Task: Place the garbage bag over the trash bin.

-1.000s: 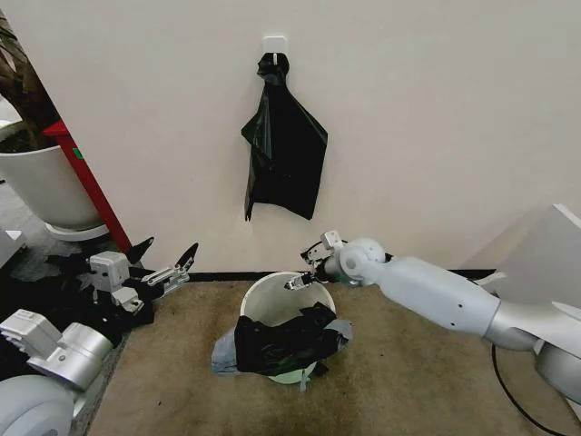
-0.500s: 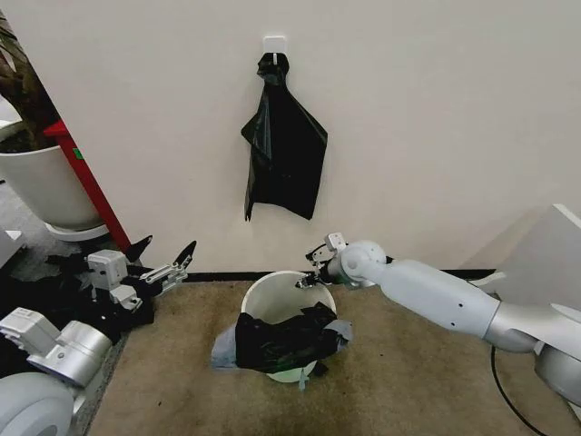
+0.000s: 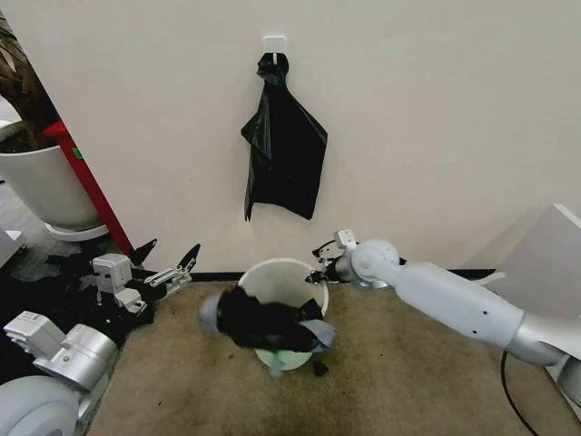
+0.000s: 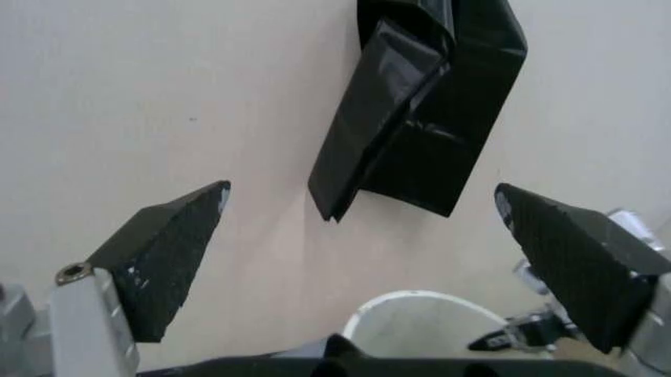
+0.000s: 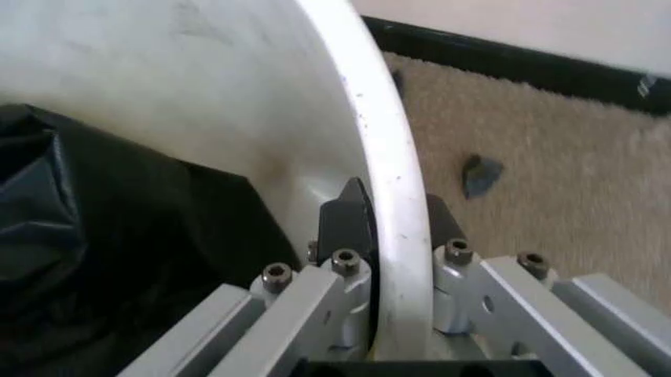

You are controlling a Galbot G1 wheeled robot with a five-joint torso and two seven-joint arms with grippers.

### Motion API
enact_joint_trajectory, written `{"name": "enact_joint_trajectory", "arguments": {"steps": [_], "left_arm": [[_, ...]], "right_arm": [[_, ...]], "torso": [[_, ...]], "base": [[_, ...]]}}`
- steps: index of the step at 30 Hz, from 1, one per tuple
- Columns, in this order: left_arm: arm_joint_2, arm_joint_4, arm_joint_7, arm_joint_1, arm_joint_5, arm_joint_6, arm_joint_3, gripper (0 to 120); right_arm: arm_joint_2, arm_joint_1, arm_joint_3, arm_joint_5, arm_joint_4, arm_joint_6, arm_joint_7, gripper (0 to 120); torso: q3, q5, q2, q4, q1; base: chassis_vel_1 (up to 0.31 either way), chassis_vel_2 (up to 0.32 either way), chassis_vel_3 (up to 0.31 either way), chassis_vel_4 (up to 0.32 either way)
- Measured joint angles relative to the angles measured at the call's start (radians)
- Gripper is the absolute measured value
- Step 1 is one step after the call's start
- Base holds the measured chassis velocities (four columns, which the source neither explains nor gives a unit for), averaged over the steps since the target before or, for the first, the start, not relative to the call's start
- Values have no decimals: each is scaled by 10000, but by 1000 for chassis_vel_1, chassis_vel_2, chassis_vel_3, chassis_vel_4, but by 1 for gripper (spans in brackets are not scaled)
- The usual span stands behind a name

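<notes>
Leftmost, our left gripper (image 3: 166, 262) hangs low by the wall, fingers spread wide and empty, apart from the work. Next comes the thin glossy black plastic garbage bag (image 3: 263, 322), bunched over the near rim and front of the small round white plastic trash bin (image 3: 281, 275) on the tan carpet floor (image 3: 408, 381). We judge the film light, limp and slippery, best pinched at its open hem. Our right gripper (image 5: 386, 236) is clamped on the bin's far rim, one finger inside, one outside; the bin seems light, stiff and easily tipped.
</notes>
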Motion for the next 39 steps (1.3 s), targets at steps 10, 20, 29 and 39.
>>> {"name": "enact_joint_trajectory", "arguments": {"steps": [10, 20, 29, 39], "left_arm": [[107, -4, -79, -135, -89, 0, 162, 100], [71, -7, -101, -185, -85, -18, 307, 100], [-156, 22, -122, -231, 106, -31, 545, 100], [-488, -58, -132, 85, 357, -84, 598, 100]], "right_arm": [[-490, -2494, 2763, 3195, 2713, 466, 5150, 0], [29, -4248, 4150, 3260, 4073, 3145, 8245, 0], [733, -5551, 4669, 2137, 4764, 4589, 9217, 0], [1269, -7186, 4692, -576, 5054, 4803, 8783, 0]], "torso": [[-1, -1, 1, -3, 0], [-1, -1, 1, 0, -1], [0, -2, 1, 0, -1], [0, 0, 1, 0, -1]], "base": [[0, 0, 0, 0], [0, 0, 0, 0], [0, 0, 0, 0], [0, 0, 0, 0]]}}
